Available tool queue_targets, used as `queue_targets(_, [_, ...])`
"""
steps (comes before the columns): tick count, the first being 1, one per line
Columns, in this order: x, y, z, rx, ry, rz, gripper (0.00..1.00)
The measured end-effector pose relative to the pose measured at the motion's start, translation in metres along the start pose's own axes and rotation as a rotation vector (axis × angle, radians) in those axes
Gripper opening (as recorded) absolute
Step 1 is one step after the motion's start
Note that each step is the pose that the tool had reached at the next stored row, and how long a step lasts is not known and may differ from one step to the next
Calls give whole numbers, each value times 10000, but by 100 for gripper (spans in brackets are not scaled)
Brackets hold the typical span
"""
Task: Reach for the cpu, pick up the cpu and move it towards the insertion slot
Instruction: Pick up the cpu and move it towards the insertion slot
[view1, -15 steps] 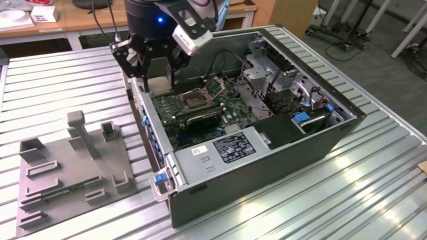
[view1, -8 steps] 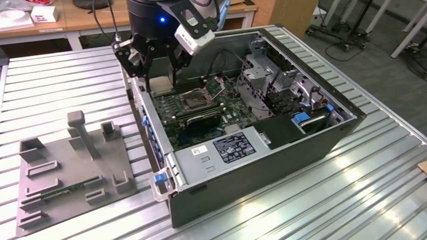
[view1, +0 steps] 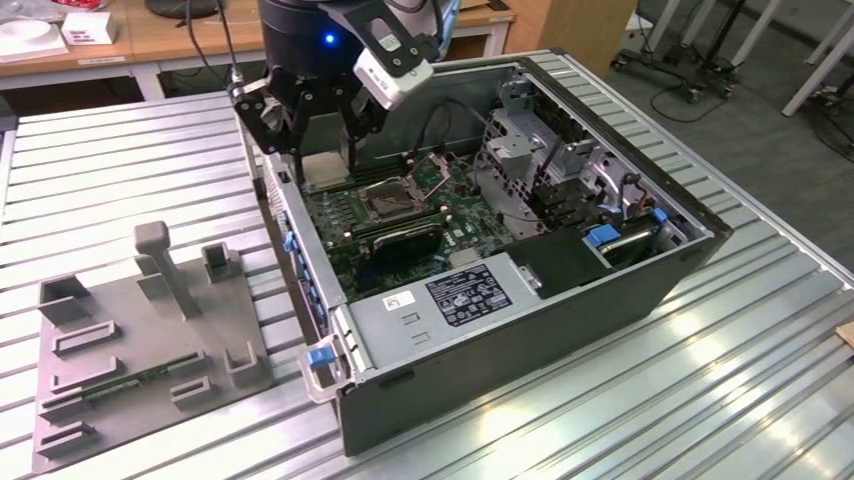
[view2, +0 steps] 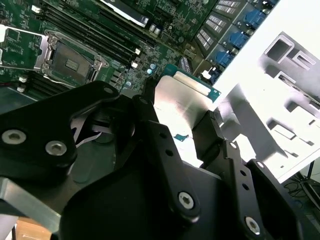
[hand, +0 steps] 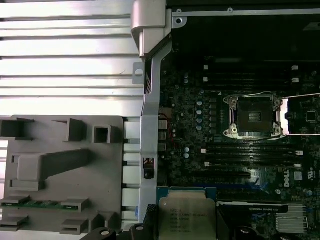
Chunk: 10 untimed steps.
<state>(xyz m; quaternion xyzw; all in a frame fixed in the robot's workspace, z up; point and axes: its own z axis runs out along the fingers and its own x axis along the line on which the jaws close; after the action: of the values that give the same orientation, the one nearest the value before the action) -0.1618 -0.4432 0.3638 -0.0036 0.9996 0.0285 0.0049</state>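
Claw (view2: 182, 132): your black linkage fingers (view2: 165, 150) are closed on the cpu (view2: 182, 102), one on each of two opposite edges. In the second wrist view you see the chip's silver-white face with its green border standing out beyond the fingertips.

Cpu, position: you hold it in the air over the open computer case (view1: 667, 280), near the case wall on the exterior view's left. In the first wrist view the chip (hand: 186, 217) hangs above the motherboard (hand: 190, 130), close to that metal side wall (hand: 149, 125). It looks roughly level with the board, though you cannot judge the tilt finely.

Insertion slot (hand: 254, 116): a square socket with a dark centre and silvery frame, its retaining frame swung open. It sits on the motherboard, bare, with nothing seated in it. In the exterior view the socket (view1: 391, 202) lies below and just toward the view's right of the claw (view1: 318, 135).

Key relation: the slot lies further into the case than the chip, away from the side wall; chip and socket are apart, not yet aligned. Long black memory slots (hand: 235, 150) run beside the socket.

Outside the case: the grey plastic fixture plate (view1: 147, 340) lies on the ribbed metal surface (view1: 120, 170), well apart from the claw.
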Motion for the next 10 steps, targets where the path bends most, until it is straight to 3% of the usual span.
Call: queue_targets(10, [-28,0,0,0,0,0,54])
